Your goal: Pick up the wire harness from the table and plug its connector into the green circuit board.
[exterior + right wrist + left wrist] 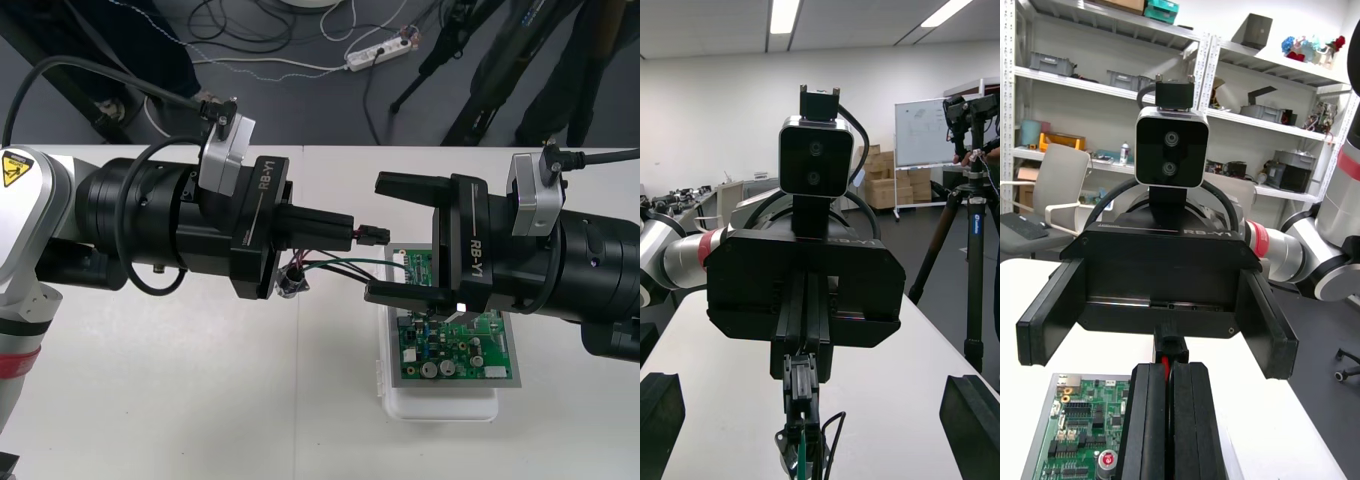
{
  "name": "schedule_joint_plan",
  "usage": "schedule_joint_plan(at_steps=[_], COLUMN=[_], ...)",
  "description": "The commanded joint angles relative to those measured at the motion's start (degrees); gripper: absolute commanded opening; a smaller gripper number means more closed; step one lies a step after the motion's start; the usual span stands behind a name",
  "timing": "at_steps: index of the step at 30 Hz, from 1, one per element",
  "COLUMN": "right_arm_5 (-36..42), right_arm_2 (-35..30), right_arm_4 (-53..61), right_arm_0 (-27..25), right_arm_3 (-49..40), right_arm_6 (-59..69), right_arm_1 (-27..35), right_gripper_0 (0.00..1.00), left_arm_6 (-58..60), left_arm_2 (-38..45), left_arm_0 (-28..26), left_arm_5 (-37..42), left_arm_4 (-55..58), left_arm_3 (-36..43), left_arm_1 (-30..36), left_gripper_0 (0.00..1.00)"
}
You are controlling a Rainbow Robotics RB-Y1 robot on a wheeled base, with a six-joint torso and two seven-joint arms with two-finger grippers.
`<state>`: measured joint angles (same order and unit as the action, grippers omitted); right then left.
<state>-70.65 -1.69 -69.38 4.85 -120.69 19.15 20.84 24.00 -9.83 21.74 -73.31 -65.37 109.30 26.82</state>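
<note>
**Item: wire harness [318, 268]. Status: picked up, not yet connected.**

- **Done:** You can count the pick-up as complete. The harness is carried off the table [180, 400] by the left gripper [348, 232], which reaches in level from the table's left edge to about mid-table.
- **Left to do:** The plug has to go into the green circuit board [452, 345]. Nothing here shows it seated there.
- **Left gripper:** The jaws are together, clamped on the harness just behind its small black plug [373, 236]. The plug sticks out past the fingertips, pointing toward the table's right edge. In the left wrist view a red wire shows between the two closed fingers [1150, 427].
- **Rest of the harness:** The wires [345, 263] loop back under the left gripper to the round metal socket [295, 281]. The socket hangs beneath the gripper, and you cannot tell whether it touches the table.
- **Right gripper [380, 240]:** The jaws are wide apart and hold nothing, facing the left gripper head-on. The plug stands at the mouth of that gap and appears to touch neither finger.
- **Board:** It sits on its white base [440, 405] in the table's right half, about midway between the far and near edges, partly under the right gripper. The plug is held beside the board's far left corner, apart from it.
- **Judgement:** About halfway. A handover or a direct descent to the board both look possible from here.
</note>
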Motion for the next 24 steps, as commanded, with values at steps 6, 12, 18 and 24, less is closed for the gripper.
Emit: schedule_joint_plan(at_steps=[6, 12, 18, 24], right_arm_5=[-4.5, -5.91, -6.52, -8.37], right_arm_2=[-4.29, -5.52, -6.05, -7.1], right_arm_4=[-1.02, -1.2, -1.9, -4.1], right_arm_0=[0.07, 0.16, 0.16, 0.6], right_arm_3=[-2.09, -2.18, -2.09, -2.09], right_arm_6=[0.53, 1.41, 2.91, 4.49], right_arm_1=[-0.36, 0.87, 3.42, 7.55], right_gripper_0=[1.0, 1.0, 1.0, 1.0], left_arm_6=[2.71, 2.1, 1.66, 1.22], left_arm_2=[-0.54, 0.16, 1.48, 2.8], left_arm_0=[-0.03, -1.97, -3.73, -5.57], left_arm_5=[2.47, 2.47, 1.06, -0.35], left_arm_4=[0.86, 0.86, 0.86, 1.48], left_arm_3=[0.3, 0.3, 0.3, 0.3], left_arm_1=[3.24, 3.5, 3.5, 3.24], left_gripper_0=[0.0, 0.0, 0.0, 0.0])
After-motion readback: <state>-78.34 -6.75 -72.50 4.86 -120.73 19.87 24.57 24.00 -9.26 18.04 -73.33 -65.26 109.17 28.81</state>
